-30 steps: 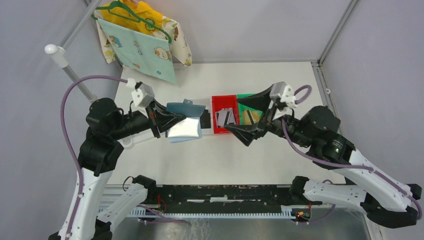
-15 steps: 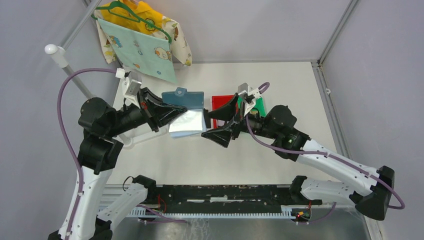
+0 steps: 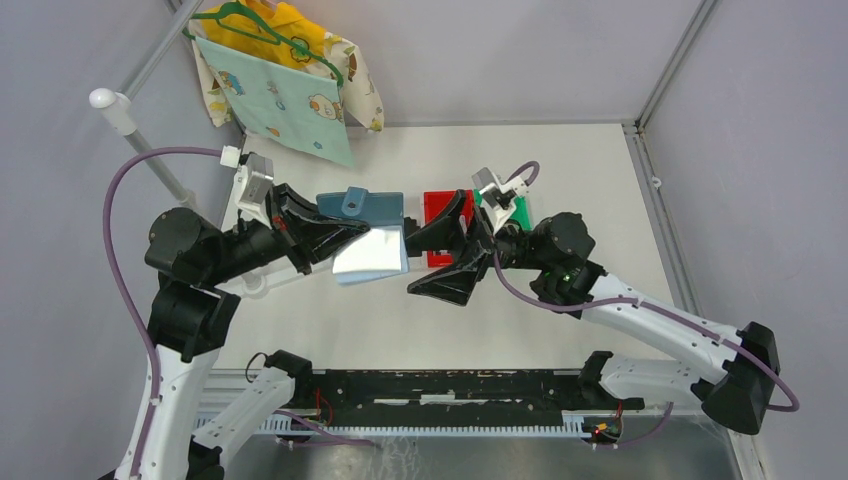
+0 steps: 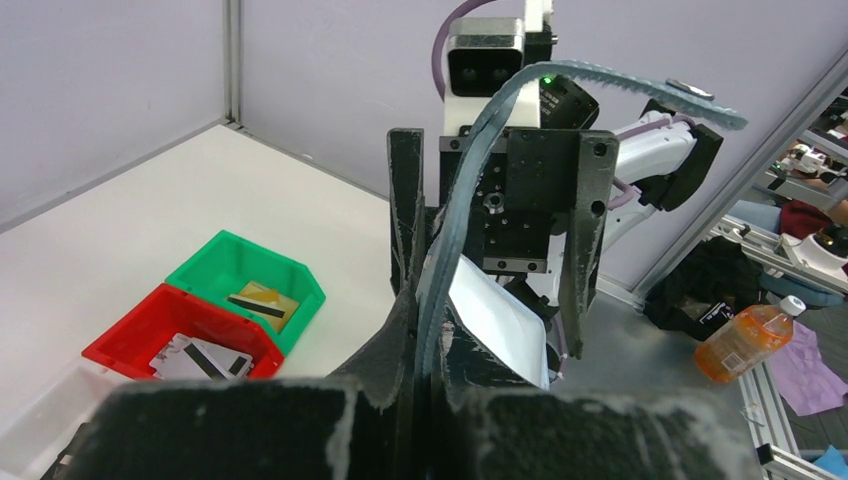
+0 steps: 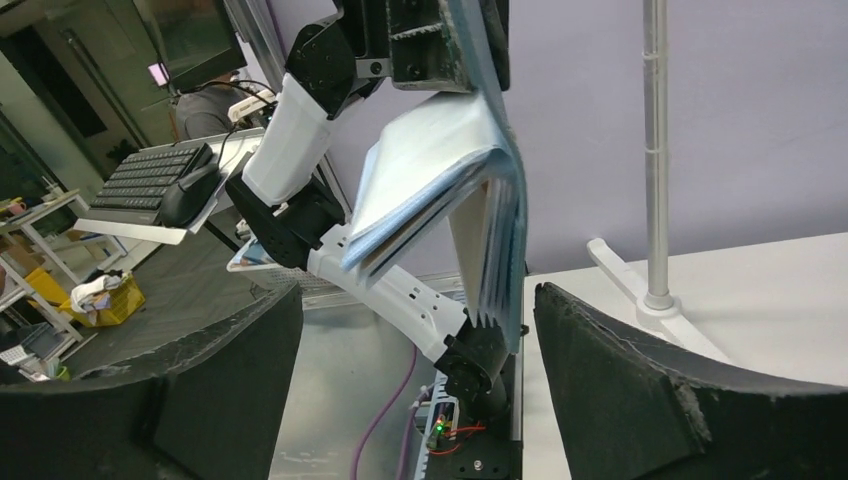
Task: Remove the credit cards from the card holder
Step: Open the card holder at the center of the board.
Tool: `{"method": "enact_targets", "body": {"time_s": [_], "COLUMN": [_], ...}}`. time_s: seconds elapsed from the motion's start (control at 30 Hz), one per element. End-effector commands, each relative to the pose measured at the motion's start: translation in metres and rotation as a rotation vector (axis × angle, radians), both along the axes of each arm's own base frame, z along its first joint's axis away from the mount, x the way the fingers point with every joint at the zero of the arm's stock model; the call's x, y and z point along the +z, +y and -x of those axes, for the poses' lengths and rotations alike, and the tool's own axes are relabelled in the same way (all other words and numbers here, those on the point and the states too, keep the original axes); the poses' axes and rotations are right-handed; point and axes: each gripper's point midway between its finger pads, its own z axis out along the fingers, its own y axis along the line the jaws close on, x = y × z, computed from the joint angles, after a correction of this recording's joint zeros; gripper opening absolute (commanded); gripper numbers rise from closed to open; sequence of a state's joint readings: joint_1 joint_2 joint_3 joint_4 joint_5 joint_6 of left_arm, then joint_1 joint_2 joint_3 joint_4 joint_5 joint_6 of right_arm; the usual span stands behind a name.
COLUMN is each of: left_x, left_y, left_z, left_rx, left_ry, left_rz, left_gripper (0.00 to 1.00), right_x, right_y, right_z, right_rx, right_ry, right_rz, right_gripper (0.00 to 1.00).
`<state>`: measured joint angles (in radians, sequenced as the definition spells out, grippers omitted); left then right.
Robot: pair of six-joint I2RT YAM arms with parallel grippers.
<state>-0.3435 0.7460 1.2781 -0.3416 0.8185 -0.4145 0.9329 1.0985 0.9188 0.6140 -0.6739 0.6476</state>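
— More than two credit cards (image 4: 205, 355) are in view: overlapping grey-white ones with dark stripes in the red bin (image 4: 135, 325), and gold in the green bin (image 4: 215, 265). Both bins stand at the middle of the bench (image 3: 400, 330). From above, the right gripper (image 3: 411, 267) covers most of them.

— And the card holder (image 3: 360, 207)?

— In the air over the bench's left half, just left of the red bin. The left gripper (image 3: 345, 238) is clamped on its slate-blue cover. The left wrist view shows the cover pinched between the dark pads (image 4: 250, 430), which cut off its lower part.

— Any cards left inside?

— Cannot tell. The right wrist view meets the holder edge-on, with pale leaves fanned apart and the pockets hidden. The edge of that view cuts off its top.

— The right gripper?

— Jaws spread wide, holding nothing. Its fingers (image 5: 660, 400) stand on either side of the hanging holder. Whether a tip touches it, I cannot tell.

— What has changed?

— A second ago the right gripper hung over the red and green bins, and the cards in the red one showed from above. Half a second ago it had already swung left, toward the holder. Now it sits much the same, with the lower finger a touch nearer the bench's near edge. The left gripper has drawn the holder slightly toward the left and near edges.
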Motion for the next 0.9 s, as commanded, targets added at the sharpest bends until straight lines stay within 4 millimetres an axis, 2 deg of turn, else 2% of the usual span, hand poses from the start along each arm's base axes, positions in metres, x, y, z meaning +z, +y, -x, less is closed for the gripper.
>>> {"method": "enact_targets", "body": {"time_s": [0.0, 0.13, 0.2, 0.33, 0.5, 0.67, 0.73, 0.87], "left_x": [0.021, 0.021, 0.021, 0.021, 0.022, 0.022, 0.022, 0.023], "left_y": [0.001, 0.002, 0.002, 0.002, 0.002, 0.002, 0.001, 0.001], "left_z": [0.01, 0.01, 0.011, 0.01, 0.009, 0.008, 0.008, 0.008], "left_rx": [-0.015, -0.014, -0.015, -0.013, -0.008, -0.005, -0.008, -0.009], "left_ry": [-0.043, -0.041, -0.041, -0.042, -0.043, -0.039, -0.037, -0.032], "left_rz": [0.046, 0.044, 0.044, 0.043, 0.044, 0.044, 0.045, 0.049], "left_gripper": [0.02, 0.02, 0.02, 0.02, 0.02, 0.02, 0.02, 0.02], "right_x": [0.034, 0.034, 0.033, 0.032, 0.031, 0.044, 0.048, 0.049], "right_y": [-0.001, 0.003, 0.003, 0.001, -0.004, -0.008, -0.005, 0.002], "right_z": [0.005, 0.001, 0.0, 0.003, 0.015, 0.013, 0.01, 0.001], "right_rx": [0.045, 0.044, 0.04, 0.049, 0.089, 0.055, 0.053, 0.044], "right_ry": [-0.013, 0.015, 0.02, 0.011, -0.061, -0.062, -0.043, 0.008], "right_rz": [-0.098, -0.096, -0.094, -0.096, -0.079, -0.11, -0.108, -0.1], "right_gripper": [0.88, 0.69, 0.64, 0.66, 0.79, 0.8, 0.77, 0.6]}}
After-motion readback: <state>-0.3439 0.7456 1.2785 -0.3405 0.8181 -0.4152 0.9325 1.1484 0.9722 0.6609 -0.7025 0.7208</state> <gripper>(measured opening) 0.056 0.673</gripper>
